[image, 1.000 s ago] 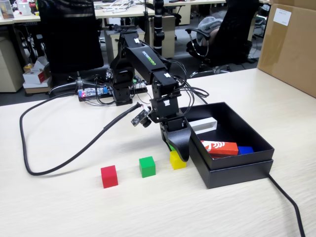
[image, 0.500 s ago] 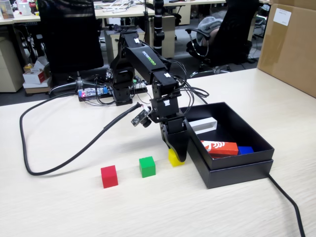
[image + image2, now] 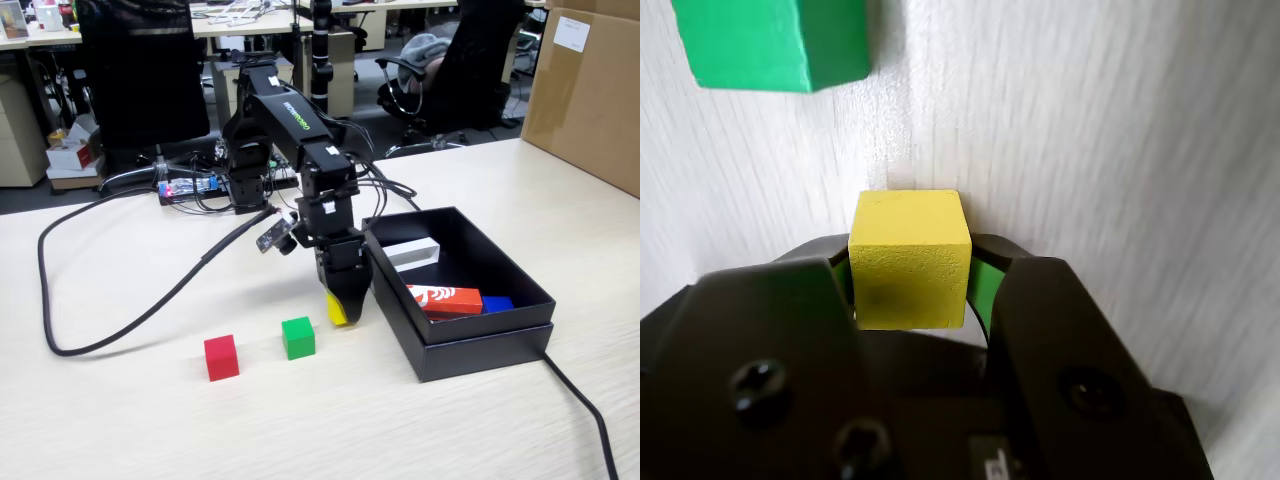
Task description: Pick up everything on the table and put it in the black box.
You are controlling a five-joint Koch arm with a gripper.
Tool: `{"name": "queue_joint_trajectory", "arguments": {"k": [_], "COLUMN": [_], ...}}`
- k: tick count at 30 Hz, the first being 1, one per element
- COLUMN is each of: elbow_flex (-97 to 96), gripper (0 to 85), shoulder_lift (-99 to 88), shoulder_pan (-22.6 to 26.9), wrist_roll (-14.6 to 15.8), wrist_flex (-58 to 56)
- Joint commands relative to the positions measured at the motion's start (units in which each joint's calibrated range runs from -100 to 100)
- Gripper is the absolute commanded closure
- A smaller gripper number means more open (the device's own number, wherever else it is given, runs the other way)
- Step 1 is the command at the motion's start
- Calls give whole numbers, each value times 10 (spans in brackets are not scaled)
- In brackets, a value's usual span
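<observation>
Gripper: the black gripper (image 3: 341, 308) points down just left of the black box (image 3: 480, 345) in the fixed view, its jaws closed in on the yellow cube (image 3: 910, 260)
Jaws: in the wrist view they stand only a cube's width apart, one green-lined pad pressed to each side of the yellow cube, which fills the gap between them
Yellow cube: clamped at the gripper's tip, tilted, a yellow corner (image 3: 336, 310) showing beside the black finger close to the black box's left wall; whether it touches the table (image 3: 150, 430) cannot be told
Green cube: the green cube (image 3: 297, 337) sits flat on the table a little farther left of the black box, apart from the gripper; it shows at the top left of the wrist view (image 3: 770, 42)
Red cube: the red cube (image 3: 221, 357) rests farther left again, the farthest of the three from the black box
Black box: open-topped, set near the table's right side in the fixed view, holding a red-and-white block (image 3: 445, 299), a blue block (image 3: 496, 303) and a white bar (image 3: 414, 252)
</observation>
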Motion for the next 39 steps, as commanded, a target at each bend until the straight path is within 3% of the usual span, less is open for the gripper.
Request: {"name": "queue_joint_trajectory", "arguments": {"k": [1,5,7,12,19,29,30,31,33,39], "elbow_flex": [41,41,28,26,48,-11,-16,-31,-50,-63], "gripper": [846,846,846,846,846,842,827,673,564,537], "shoulder_lift": [-125,-227,-391,-446,-379,-215,-215,-212,-207,-213], "shoulder_pan": [-5,-4,21,78,119,107,106,108,112,112], "wrist_roll": [-5,-4,-4,7,26,32,32,27,23,24], "wrist_flex": [-22,-49,-59,-57,-54,40,46,49,48,48]}}
